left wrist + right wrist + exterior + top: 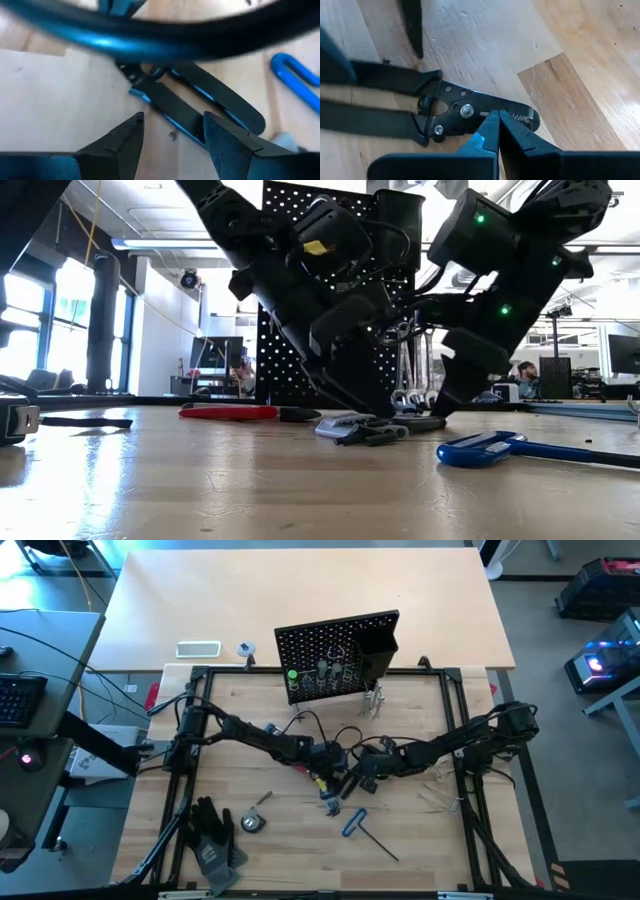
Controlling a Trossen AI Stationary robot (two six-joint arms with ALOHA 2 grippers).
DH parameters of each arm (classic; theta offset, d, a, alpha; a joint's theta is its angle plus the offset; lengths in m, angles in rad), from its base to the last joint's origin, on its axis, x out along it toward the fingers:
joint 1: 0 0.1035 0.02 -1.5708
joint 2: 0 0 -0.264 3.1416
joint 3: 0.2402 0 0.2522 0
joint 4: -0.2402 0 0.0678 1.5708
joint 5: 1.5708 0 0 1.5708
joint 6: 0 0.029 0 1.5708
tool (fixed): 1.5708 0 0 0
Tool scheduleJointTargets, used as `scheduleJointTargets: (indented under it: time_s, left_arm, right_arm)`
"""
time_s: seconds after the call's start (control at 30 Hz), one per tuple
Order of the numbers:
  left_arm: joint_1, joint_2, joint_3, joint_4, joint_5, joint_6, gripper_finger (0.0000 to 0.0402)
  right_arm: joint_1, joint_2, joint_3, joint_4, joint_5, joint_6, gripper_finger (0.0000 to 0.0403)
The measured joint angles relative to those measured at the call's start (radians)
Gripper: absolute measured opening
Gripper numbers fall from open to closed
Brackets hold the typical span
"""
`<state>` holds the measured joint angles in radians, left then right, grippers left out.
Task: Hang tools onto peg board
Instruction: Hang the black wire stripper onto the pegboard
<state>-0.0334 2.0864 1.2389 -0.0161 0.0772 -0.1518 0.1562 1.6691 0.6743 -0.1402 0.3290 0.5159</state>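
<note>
Gloves (pixel 212 838) lying black at left front of surface (pixel 250 860), well apart from arms. Left gripper (pixel 172 135) low at centre, jaws parted wide, straddling handles of pliers (pixel 455 112) without gripping. Pliers flat on surface, black. Right gripper (pixel 497 130) just beside, jaws closed together, tips at pliers' head. Blue-handled hex key (pixel 358 825) lying near front, right of pliers. Peg board (pixel 335 650) upright behind, wrenches (pixel 412 375) hanging there.

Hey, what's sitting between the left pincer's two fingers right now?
In the left wrist view, the left pincer stands open over the black pliers, one handle running through the gap above bare wooden table. The fingers aren't touching it.
</note>
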Motion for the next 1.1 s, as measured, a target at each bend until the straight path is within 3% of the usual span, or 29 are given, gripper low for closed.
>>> scheduleJointTargets:
  time_s: [0.43,1.1]
  left_arm:
    - [-0.028,0.036,0.001,0.076,-0.049,-0.102,0.0196]
    - [0.048,-0.014,0.060,-0.197,-0.240,0.039,0.0195]
  right_arm:
    - [0.000,0.002,-0.001,0.008,0.006,0.003,0.0000]
    - [0.054,-0.002,-0.002,-0.014,-0.009,0.070,0.0000]
